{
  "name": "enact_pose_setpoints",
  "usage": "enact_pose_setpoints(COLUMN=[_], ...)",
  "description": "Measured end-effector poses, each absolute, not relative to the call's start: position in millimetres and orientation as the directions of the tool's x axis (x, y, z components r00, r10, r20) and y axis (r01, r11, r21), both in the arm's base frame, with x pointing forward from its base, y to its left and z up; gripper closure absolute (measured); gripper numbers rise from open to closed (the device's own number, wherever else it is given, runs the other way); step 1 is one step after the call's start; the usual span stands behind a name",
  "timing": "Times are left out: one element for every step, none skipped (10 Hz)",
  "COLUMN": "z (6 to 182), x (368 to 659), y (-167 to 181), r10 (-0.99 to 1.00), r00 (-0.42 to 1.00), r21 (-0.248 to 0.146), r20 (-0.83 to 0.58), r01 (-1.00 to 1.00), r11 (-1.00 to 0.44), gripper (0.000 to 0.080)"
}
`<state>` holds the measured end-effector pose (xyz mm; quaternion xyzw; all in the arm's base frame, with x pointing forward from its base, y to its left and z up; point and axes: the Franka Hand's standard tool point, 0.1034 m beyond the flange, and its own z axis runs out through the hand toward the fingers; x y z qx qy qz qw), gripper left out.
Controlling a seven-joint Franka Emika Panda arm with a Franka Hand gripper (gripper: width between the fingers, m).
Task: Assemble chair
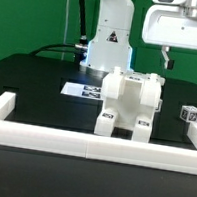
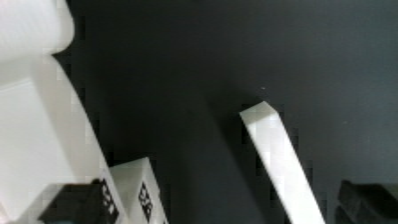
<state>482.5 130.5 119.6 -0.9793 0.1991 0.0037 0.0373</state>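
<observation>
Shows a matte white blocky plastic chair [image 1: 129, 106], pieces joined, standing near the middle of the black counter [image 1: 33, 83], behind the long white border rail [image 1: 90, 144] along the near edge. Half hides the thin white marker board [image 1: 78, 88]. High over the counter's edge at the exterior view's right: dark fingers [image 1: 164, 61] spread, empty, one cut off. Wrist view: white shapes too blurred to name.

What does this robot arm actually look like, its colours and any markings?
The arm is glossy white and rounded, with a black triangular sticker on its base and black cables trailing away. Its tool has a boxy white body and two short dark fingers.
</observation>
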Motion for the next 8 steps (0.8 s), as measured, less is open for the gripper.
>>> enact_pose_setpoints(z=[117.8,114.1,109.5,107.5,108.0,107.7,107.6,107.2], x=[479.8,477.0,474.1,473.3,473.9,473.8,473.8,473.3], y=[139.2,145.4,149.9,151.0,150.2,150.1,150.0,150.8], r10=[-0.320,-0.228,-0.164,-0.136,-0.149,-0.148,-0.148,-0.147], r00=[0.947,0.974,0.987,0.991,0.989,0.989,0.989,0.989], r21=[-0.079,-0.085,-0.089,-0.093,-0.093,-0.093,-0.093,-0.092], r20=[-0.009,-0.004,-0.007,-0.007,-0.007,-0.008,-0.008,-0.008], r01=[-0.320,-0.228,-0.163,-0.136,-0.149,-0.148,-0.149,-0.147], r11=[-0.944,-0.970,-0.982,-0.986,-0.984,-0.985,-0.985,-0.985], gripper=[0.0151,0.0151,0.0151,0.0151,0.0151,0.0151,0.0151,0.0151])
